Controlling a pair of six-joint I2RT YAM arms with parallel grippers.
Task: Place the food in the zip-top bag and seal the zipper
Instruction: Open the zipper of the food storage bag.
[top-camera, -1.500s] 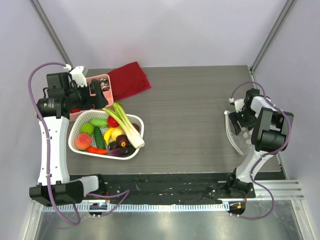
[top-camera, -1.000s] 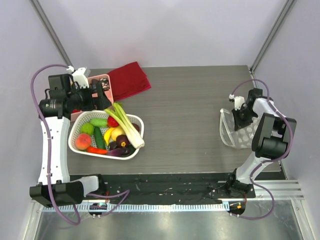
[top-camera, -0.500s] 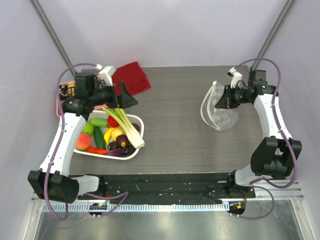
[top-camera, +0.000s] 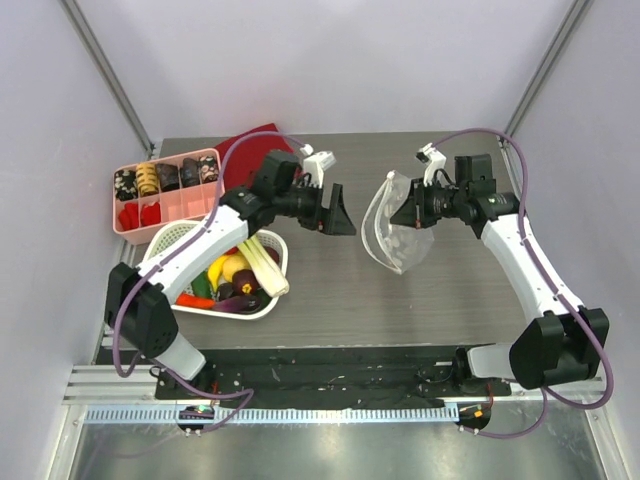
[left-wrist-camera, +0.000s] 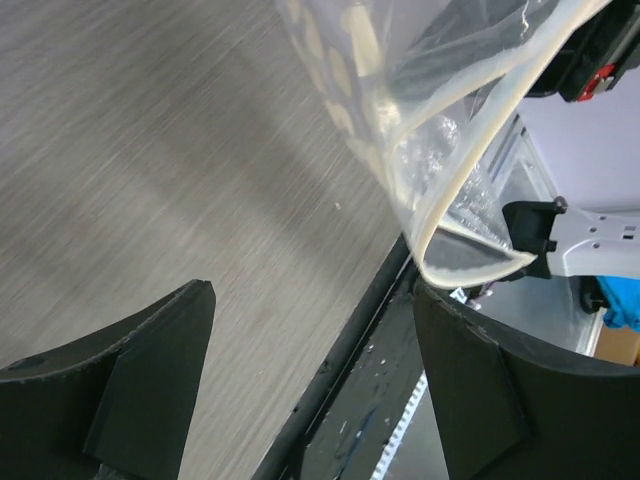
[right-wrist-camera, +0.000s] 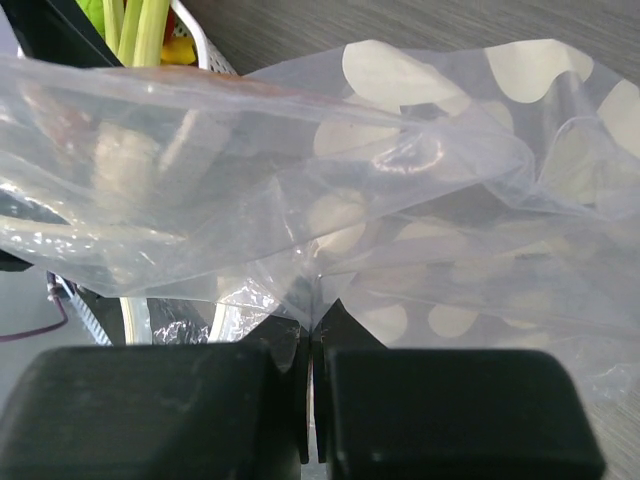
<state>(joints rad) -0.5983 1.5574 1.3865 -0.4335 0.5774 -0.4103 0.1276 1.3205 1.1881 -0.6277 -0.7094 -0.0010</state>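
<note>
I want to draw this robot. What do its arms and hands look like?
The left arm and right arm are white tubes with chunky black joints. A thin purple cable loops along each. The left hand and right hand are black, with two flat fingers each.

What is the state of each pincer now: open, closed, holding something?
Left pincer: open, holding nothing.
Right pincer: closed on the zip-top bag.

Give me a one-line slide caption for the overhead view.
The right gripper pinches the dotted zip-top bag, the open left gripper faces it; food sits in the white basket.
</note>
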